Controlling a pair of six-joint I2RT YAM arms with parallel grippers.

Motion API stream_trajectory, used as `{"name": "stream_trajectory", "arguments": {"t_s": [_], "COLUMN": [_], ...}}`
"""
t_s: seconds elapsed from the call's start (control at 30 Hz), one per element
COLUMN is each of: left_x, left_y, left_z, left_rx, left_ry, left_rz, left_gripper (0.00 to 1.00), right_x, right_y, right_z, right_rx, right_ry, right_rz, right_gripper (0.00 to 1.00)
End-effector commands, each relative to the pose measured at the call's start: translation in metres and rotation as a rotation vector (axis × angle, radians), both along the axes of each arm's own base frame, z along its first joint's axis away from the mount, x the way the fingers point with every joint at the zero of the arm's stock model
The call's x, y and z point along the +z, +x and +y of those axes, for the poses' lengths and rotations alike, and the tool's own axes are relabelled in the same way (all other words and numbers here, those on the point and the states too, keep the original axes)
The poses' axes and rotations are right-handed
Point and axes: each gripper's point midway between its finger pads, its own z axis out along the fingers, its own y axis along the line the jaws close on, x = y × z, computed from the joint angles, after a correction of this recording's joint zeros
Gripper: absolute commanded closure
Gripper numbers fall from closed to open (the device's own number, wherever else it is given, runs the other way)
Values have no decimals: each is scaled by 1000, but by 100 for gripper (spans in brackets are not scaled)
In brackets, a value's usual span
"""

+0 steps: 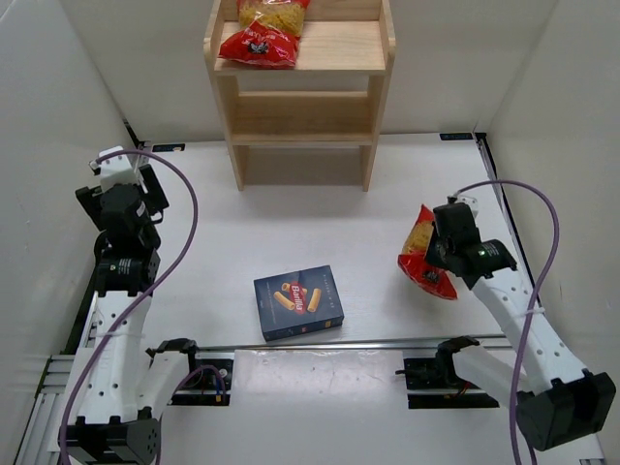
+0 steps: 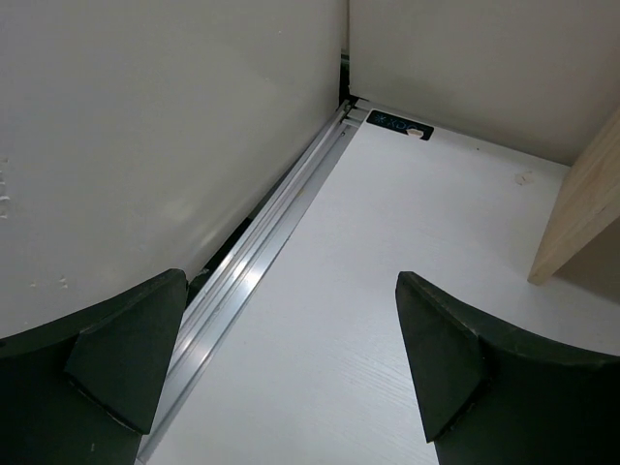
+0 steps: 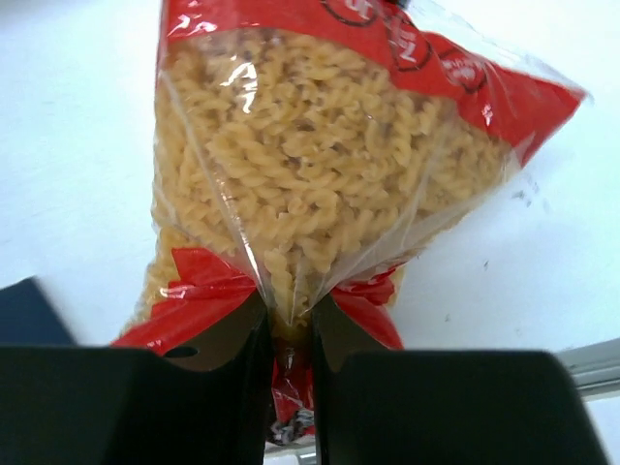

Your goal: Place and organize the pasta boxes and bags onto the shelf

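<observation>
- The right gripper (image 3: 288,325) is clenched on a red bag (image 3: 320,174) of spiral pasta, pinching the crinkled plastic at the bag's near end.
- This bag (image 1: 422,254) is beside the right edge of the table (image 1: 387,213), about halfway back. Its long axis runs away from the fingers, roughly near-to-far, with the clear yellow part toward the far edge. I cannot tell whether it touches the table.
- The left gripper (image 2: 291,358) is spread wide with nothing between its fingers (image 2: 126,358). It hangs by the left edge, facing the far-left corner.
- The dark blue box (image 1: 298,302) lies flat, printed face up, by the middle of the near edge. Its long axis runs left-to-right, with the right end turned slightly toward the far edge.
- The wooden shelf (image 1: 378,58) stands at the middle of the far edge.
- A second red bag (image 1: 260,39) lies on the left of its upper board, red end toward the near edge, long axis near-to-far.
</observation>
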Motion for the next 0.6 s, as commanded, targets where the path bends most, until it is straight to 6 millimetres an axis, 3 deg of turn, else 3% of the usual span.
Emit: {"name": "stream_trajectory", "arguments": {"t_s": [0.0,0.07,0.1,0.17,0.2,0.27,0.3,0.33,0.37,0.4,0.43,0.47,0.5,0.53,0.57], "left_x": [-3,-3,-3,1,1,-2,-5,-6,-15,-21,-24,-24,-29,-29,-32], "left_y": [-5,-5,-5,-4,-4,-1,1,2,5,5,7,7,7,7,9], "left_z": [0,1,1,0,0,-2,0,-2,-2,-2,-2,-2,-2,-2,-2], "left_rx": [-13,-12,-12,-22,-22,-31,-30,-42,-42,-42,-42,-42,-42,-42,-42], "left_ry": [-5,-6,-6,-7,-7,-9,-11,-13,-14,-15,-15,-15,-16,-16,-17], "left_rz": [11,11,11,2,2,12,23,23,49,63,72,72,82,83,92], "left_gripper": [1,1,1,1,1,1,1,1,1,1,1,1,1,1,1], "right_x": [74,90,113,141,177,217,261,290,307,356,384,394,414,448,462], "right_y": [21,19,19,25,28,41,42,47,59,54,58,75,79,88,93], "right_z": [9,9,8,7,6,7,4,8,17,19,26,38,46,52,55], "right_rx": [105,136,138,163,161,178,200,214,281,291,313,347,388,371,359], "right_ry": [-43,-84,-88,-130,-129,-155,-183,-184,-219,-200,-195,-205,-207,-185,-177], "right_rz": [-209,-231,-273,-324,-404,-497,-600,-680,-714,-836,-914,-933,-988,-1085,-1125], "right_gripper": [100,100,100,100,100,100,100,100,100,100,100,100,100,100,100]}}
